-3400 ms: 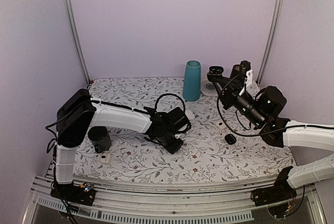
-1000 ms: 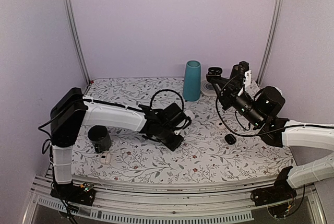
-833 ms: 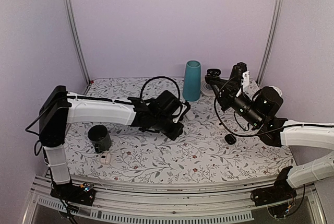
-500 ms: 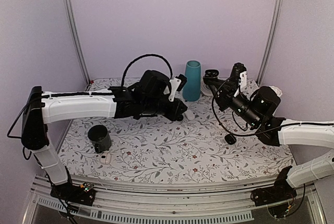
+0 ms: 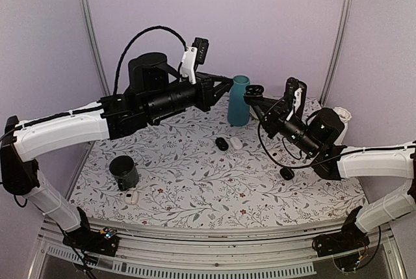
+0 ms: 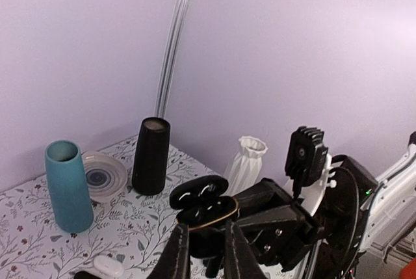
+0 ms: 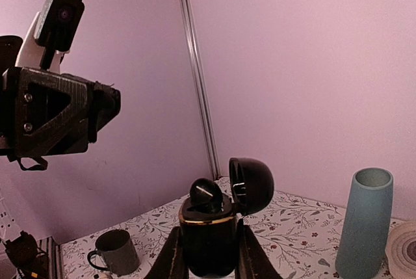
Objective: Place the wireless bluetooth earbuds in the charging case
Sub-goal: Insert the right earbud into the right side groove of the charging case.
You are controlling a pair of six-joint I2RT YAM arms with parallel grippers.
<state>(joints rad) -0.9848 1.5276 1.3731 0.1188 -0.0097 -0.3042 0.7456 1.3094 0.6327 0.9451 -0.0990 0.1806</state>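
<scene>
**Top view.** The right gripper (image 5: 258, 99) clamps the charging case (image 5: 251, 90) and holds it in the air with its lid open, just beside the teal vase (image 5: 238, 100). The left gripper (image 5: 227, 86) is raised just left of the case, tip pointing at it, with the vase behind the gap. A black pod (image 5: 222, 144) and a white pod (image 5: 236, 142) lie on the table (image 5: 195, 188) below.

**Left wrist view.** The fingers (image 6: 177, 253) are nearly together. Cannot tell whether they pinch an earbud. The case is straight ahead, near, open side up.

**Right wrist view.** One earbud (image 7: 204, 194) sits in the case.

**Judgement.** The left arm is the nearer one. It should approach across and then down, keeping clear of the lid.
</scene>
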